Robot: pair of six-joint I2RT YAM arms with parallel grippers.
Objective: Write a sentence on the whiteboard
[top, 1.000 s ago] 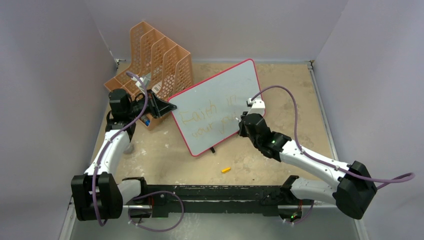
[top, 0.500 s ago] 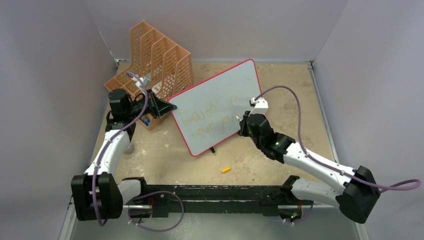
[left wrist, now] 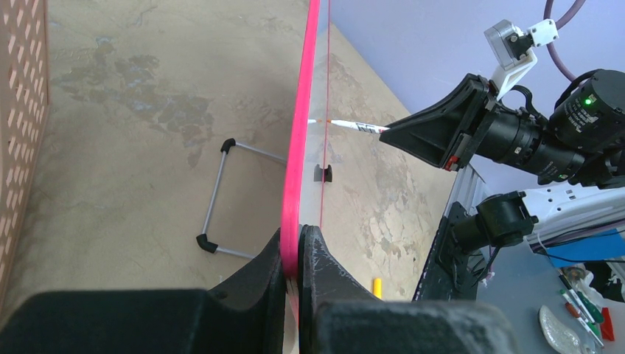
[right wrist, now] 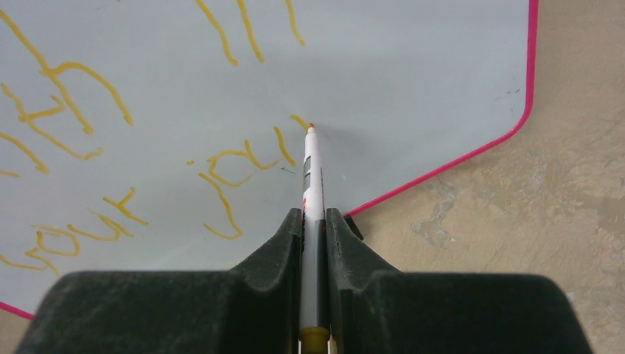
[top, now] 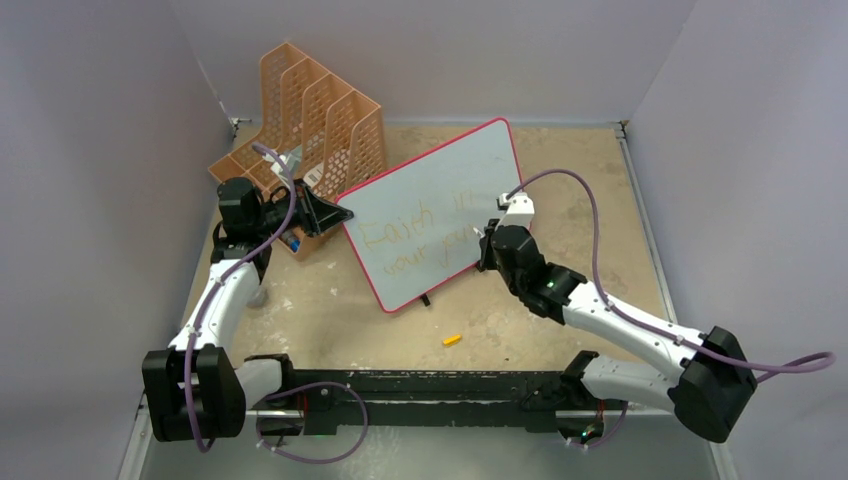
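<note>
The whiteboard [top: 440, 185] sits mid-table, a touch toward 12 o'clock, tilted up with its writing face turned toward 5 o'clock. It has a pale white face, a thin red-pink frame and rounded corners, and one small black foot [top: 427, 298] peeks out under its 6 o'clock edge. It's skewed, too, with the long edges running from 8 o'clock up to 2 o'clock. On it is the sentence [top: 418, 232], in faint, thin yellow-orange strokes, with two lines climbing toward 2 o'clock. The top line looks like "Faith in". Below it comes "your", then what seems to be "jou", stopping short of the frame at 4 o'clock.
</note>
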